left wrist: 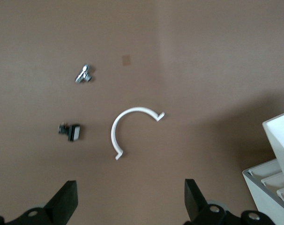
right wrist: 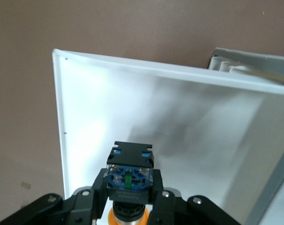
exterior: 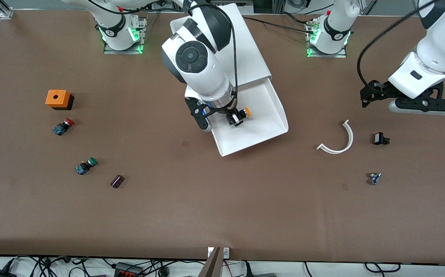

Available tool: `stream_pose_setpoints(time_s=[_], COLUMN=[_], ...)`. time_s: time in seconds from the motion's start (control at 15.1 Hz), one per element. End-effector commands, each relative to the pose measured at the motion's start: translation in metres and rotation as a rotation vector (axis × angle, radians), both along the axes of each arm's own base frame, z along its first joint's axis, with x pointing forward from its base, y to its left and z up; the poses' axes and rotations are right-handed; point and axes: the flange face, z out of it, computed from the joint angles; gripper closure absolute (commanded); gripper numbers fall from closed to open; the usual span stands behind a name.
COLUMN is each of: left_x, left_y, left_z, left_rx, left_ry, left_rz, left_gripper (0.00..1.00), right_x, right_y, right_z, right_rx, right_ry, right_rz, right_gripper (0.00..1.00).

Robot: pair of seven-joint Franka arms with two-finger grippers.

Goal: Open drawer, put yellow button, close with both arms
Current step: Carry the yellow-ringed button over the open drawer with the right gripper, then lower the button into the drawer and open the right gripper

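Observation:
The top drawer (exterior: 272,115) of the white cabinet (exterior: 245,50) stands pulled out toward the front camera. Over its white tray hangs my right gripper (exterior: 237,117), shut on the yellow button (exterior: 243,113); its orange-yellow cap points toward the left arm's end of the table. In the right wrist view the button's black-and-blue body (right wrist: 129,176) sits clamped between the fingers (right wrist: 96,193), above the drawer's floor (right wrist: 179,117). My left gripper (left wrist: 130,199) is open with nothing in it, and in the front view it (exterior: 419,103) hovers over bare table near the left arm's end.
A white curved strip (exterior: 338,140), a small black part (exterior: 380,139) and a tiny metal part (exterior: 374,178) lie below the left gripper. Toward the right arm's end are an orange box (exterior: 58,99), a red-capped button (exterior: 63,126), a green-capped button (exterior: 86,166) and a dark cylinder (exterior: 117,181).

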Motion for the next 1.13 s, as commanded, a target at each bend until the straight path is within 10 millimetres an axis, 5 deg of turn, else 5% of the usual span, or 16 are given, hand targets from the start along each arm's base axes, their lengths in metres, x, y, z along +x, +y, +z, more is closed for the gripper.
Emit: stream_pose_setpoints(time_s=[0.0, 0.4, 0.53, 0.66, 0.8, 0.93, 1.06], left_x=[0.002, 0.009, 0.015, 0.015, 0.016, 0.015, 0.016], left_y=[0.008, 0.041, 0.068, 0.070, 0.065, 0.064, 0.064], left_z=[0.004, -0.004, -0.013, -0.014, -0.013, -0.011, -0.012], left_rx=[-0.007, -0.019, -0.022, -0.036, -0.036, -0.036, -0.036], left_ry=[0.025, 0.037, 0.047, 0.051, 0.048, 0.045, 0.046], left_rz=[0.048, -0.010, 0.034, 0.043, 0.036, 0.035, 0.033], left_gripper=[0.00, 0.00, 0.00, 0.00, 0.00, 0.00, 0.00], right_x=[0.004, 0.002, 0.002, -0.001, -0.005, -0.007, -0.010], right_y=[0.008, 0.016, 0.016, 0.018, 0.021, 0.022, 0.024], right_z=[-0.005, -0.024, -0.026, -0.026, -0.028, -0.030, -0.031], right_rx=[0.010, 0.004, 0.001, 0.000, -0.005, -0.011, -0.014], right_ry=[0.011, 0.040, 0.041, 0.042, 0.044, 0.049, 0.054], right_rz=[-0.099, -0.193, -0.193, -0.188, -0.181, -0.179, -0.185], right_gripper=[1.00, 1.00, 1.00, 0.97, 0.75, 0.68, 0.36])
